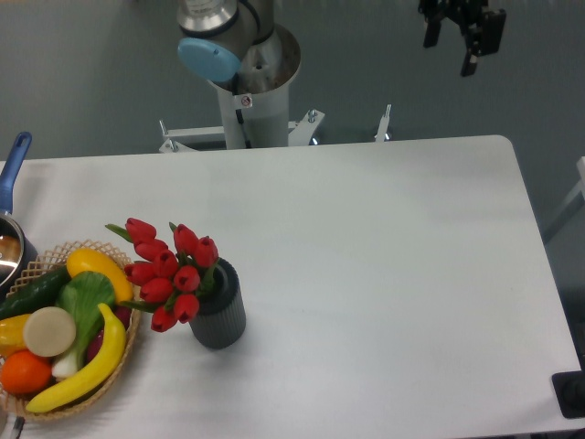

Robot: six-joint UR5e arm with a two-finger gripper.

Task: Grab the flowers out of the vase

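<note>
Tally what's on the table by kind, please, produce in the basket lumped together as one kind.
Flowers, one bunch: 1
Vase: 1
Wicker basket: 1
Produce pieces visible in the basket: about 7
Pot, partly out of frame: 1
Total: about 11

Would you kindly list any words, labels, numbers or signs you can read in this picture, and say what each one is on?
No text can be read here.
A small red and white sticker sits on the arm's base column; it looks like a warning sign, but is too small and blurred to read.
The vase, flowers, basket and tool show no markings.
</note>
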